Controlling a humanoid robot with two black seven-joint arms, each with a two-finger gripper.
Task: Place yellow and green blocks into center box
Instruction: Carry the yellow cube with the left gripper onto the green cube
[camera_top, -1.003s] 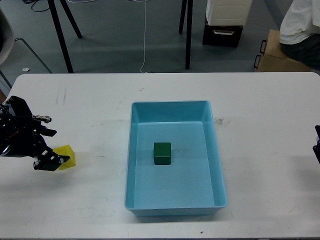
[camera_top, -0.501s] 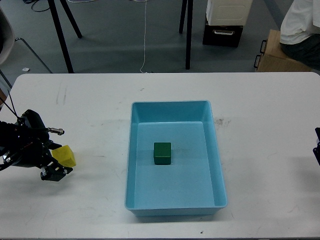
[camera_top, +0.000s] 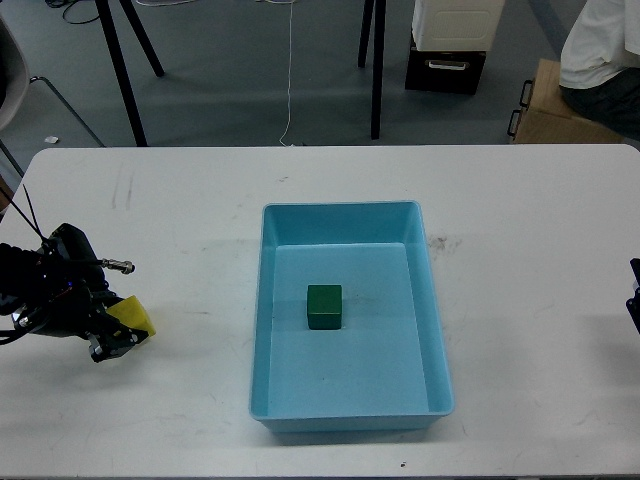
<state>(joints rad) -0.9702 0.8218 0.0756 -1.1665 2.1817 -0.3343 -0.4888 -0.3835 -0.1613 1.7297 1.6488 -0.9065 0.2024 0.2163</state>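
Since a second ago, the black left gripper (camera_top: 118, 335) at the frame's left edge has slid right and down, now clenched around the small yellow block (camera_top: 133, 318). Centre frame, the dark green cube (camera_top: 324, 306) sits inside the light-blue plastic box (camera_top: 437, 330).

Left arm creeping right, gripper closing in on the block

The black left gripper (camera_top: 118, 335) now sits further right on the white table than a second ago, and its fingers cover only part of the small yellow cube block (camera_top: 136, 317), which still shows clearly by the fingertips.
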